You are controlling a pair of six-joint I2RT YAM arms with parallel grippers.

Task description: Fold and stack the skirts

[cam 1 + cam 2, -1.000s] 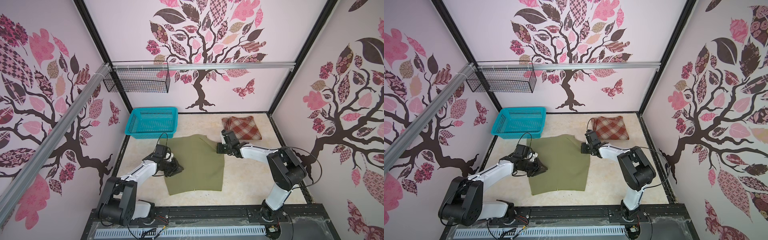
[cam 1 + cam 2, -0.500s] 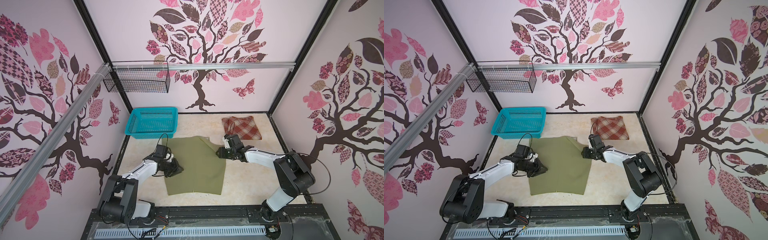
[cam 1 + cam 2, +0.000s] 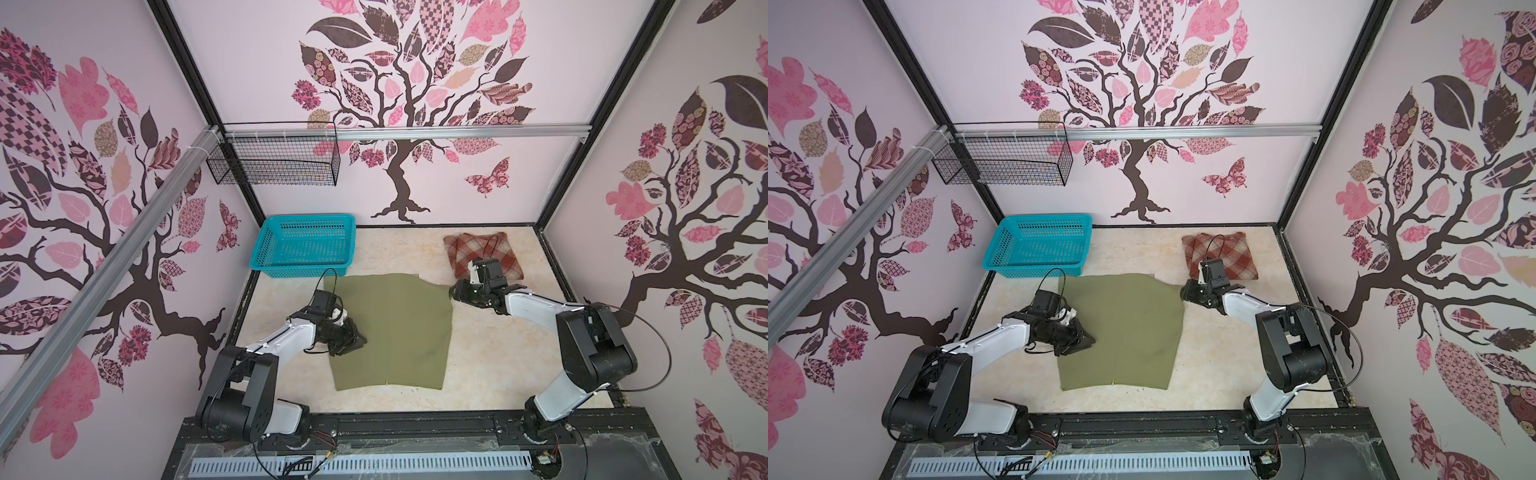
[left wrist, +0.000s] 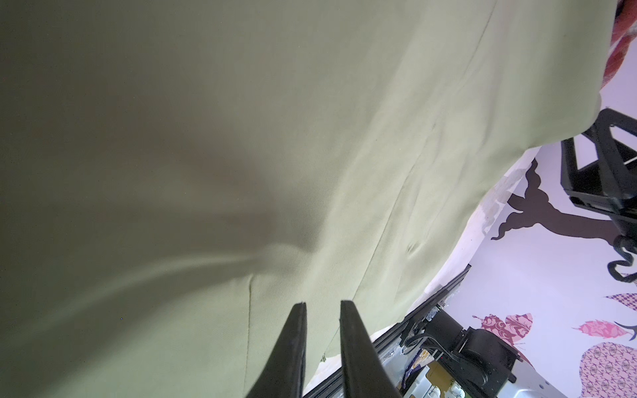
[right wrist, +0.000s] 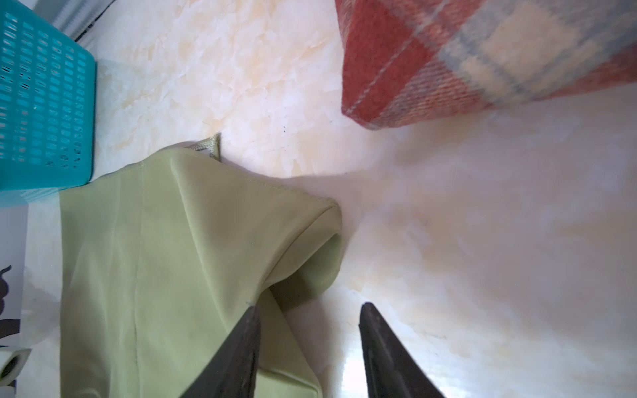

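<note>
Marbled worktop [image 3: 498,353], both top views: olive skirt [image 3: 390,328] flat mid-worktop; folded plaid skirt [image 3: 1225,257] near back right corner. Left gripper [image 3: 353,338] at olive skirt's left edge, right gripper [image 3: 1185,295] beside its back right corner.
Left wrist: jaws nearly together over olive cloth, grasp unclear.
Right wrist: jaws spread, released, nothing held.

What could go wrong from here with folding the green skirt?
1. The far right corner of the green skirt sits bunched and puffed open; folding over it would likely trap a crease.
2. The open right gripper has one finger over that corner, so moving off could snag and drag the cloth.
3. The left gripper shows narrowly parted jaws at the skirt's left edge; any hold there looks weak and may slip.
</note>
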